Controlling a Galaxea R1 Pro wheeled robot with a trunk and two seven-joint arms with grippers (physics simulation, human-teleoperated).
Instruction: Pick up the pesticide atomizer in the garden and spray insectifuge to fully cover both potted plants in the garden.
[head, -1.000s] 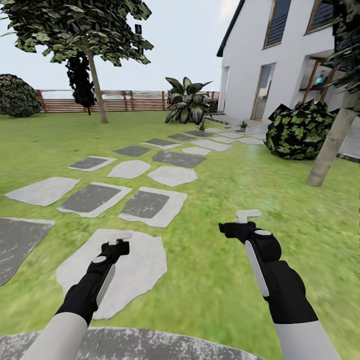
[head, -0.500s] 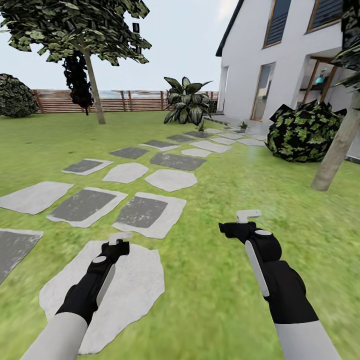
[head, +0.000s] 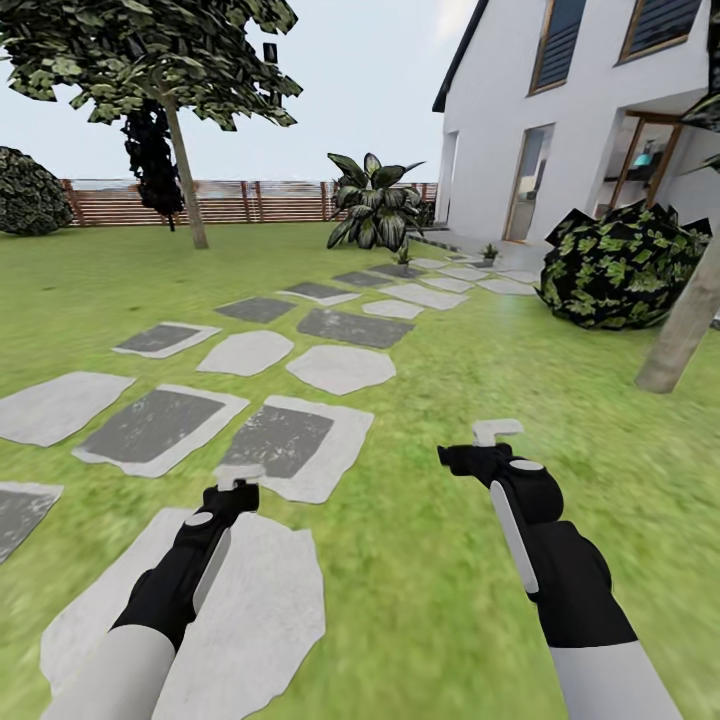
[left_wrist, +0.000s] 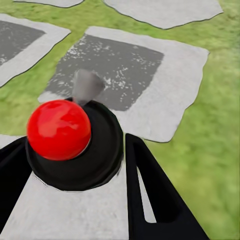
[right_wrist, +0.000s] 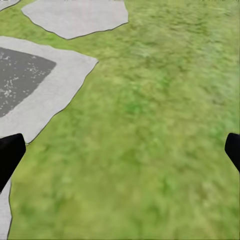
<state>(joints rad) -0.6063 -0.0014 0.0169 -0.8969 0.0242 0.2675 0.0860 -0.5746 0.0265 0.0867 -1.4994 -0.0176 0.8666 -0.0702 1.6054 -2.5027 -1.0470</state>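
Two potted plants stand far ahead by the house, tiny green rosettes in grey pots: one (head: 488, 252) near the door and one (head: 403, 255) by the far slabs. The pesticide atomizer is in my left gripper. The garden lawn (head: 440, 560) lies under both arms. My left gripper (head: 238, 478) hangs over a pale stone slab (head: 240, 610); its dark fingers (left_wrist: 150, 190) stand apart, and a red ball on a black disc (left_wrist: 59, 129) shows between them. My right gripper (head: 495, 432) is held over grass, its fingers (right_wrist: 10, 150) wide apart and open, holding nothing.
A path of pale and dark slabs (head: 280, 440) leads toward the white house (head: 560, 110). A round bush (head: 625, 262) and a tree trunk (head: 685, 325) stand at the right. A big broad-leaved plant (head: 375, 205), a tree (head: 185, 170) and the brown fence (head: 250, 200) are at the back.
The whole view has shifted: slabs slide nearer and leftward, and the bush and trunk drift right, so the camera has advanced. Both arms keep the same pose.
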